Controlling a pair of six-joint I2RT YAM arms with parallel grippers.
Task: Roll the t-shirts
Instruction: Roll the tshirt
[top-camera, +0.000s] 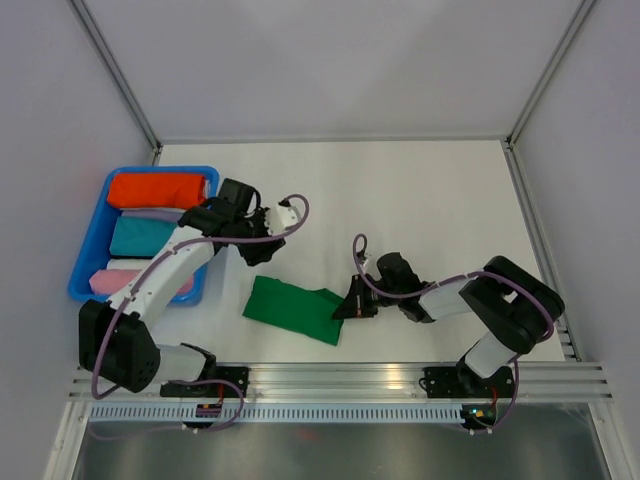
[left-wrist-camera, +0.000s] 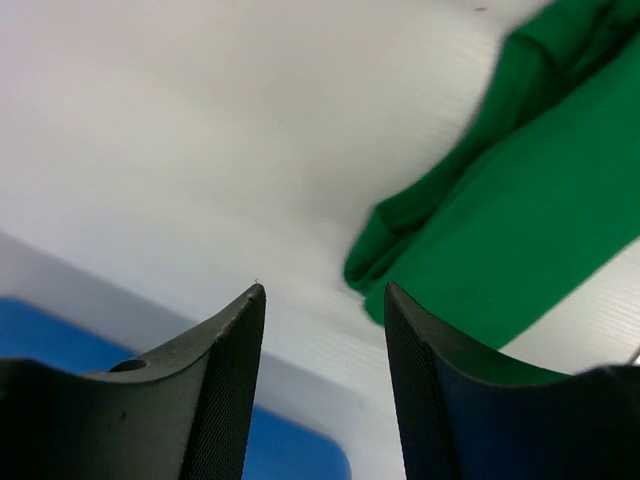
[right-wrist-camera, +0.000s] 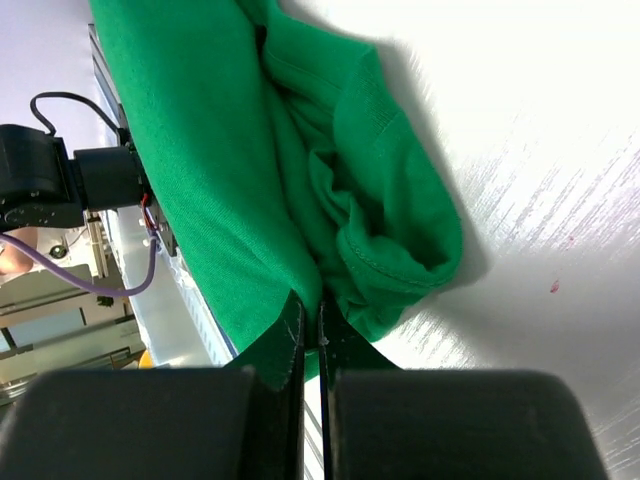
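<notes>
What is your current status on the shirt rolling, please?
Left gripper open, empty. Right gripper shut at edge of green shirt, grip unclear. Shirt folded flat, not yet rolled. Nothing in the way.

One t-shirt (top-camera: 293, 308), one bin (top-camera: 92, 240), one table (top-camera: 430, 200). The bin shows at least three cloth rolls: orange roll (top-camera: 157, 189), teal roll (top-camera: 138, 237), pink roll (top-camera: 107, 282). Two grippers: left gripper (top-camera: 261, 252), right gripper (top-camera: 351, 306).
</notes>
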